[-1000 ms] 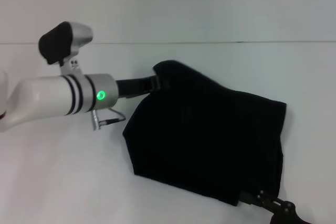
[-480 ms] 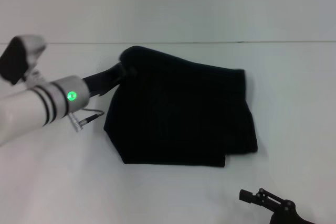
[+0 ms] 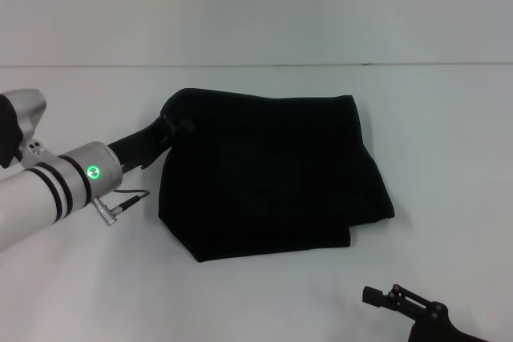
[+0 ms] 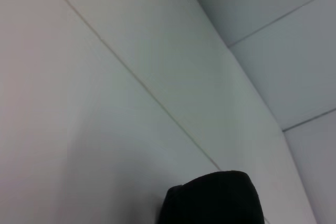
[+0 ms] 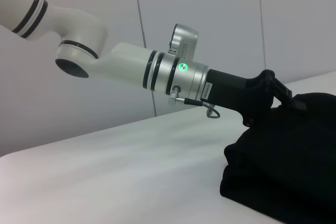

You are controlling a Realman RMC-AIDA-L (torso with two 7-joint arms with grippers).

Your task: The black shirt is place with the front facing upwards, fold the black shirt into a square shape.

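Observation:
The black shirt (image 3: 264, 174) lies folded in a rough block on the white table (image 3: 449, 134), plain black side up, with no lettering showing. My left gripper (image 3: 172, 123) is shut on its far left corner, which is lifted a little off the table. The right wrist view shows the same grip from the side: left gripper (image 5: 273, 90) clamped on the bunched shirt (image 5: 283, 156). The left wrist view holds mostly white table and pale wall, with a dark fold of the shirt (image 4: 210, 200) at the bottom edge. My right gripper (image 3: 373, 295) stands open near the table's front right, apart from the cloth.
White table surface surrounds the shirt on all sides, and a pale wall (image 3: 256, 6) rises behind the table's far edge. The left arm's cable (image 3: 120, 198) hangs just left of the cloth.
The left gripper has pulled the held corner leftward and the whole shirt slid left with it. The right gripper has stayed open and still and now sits clear of the cloth.

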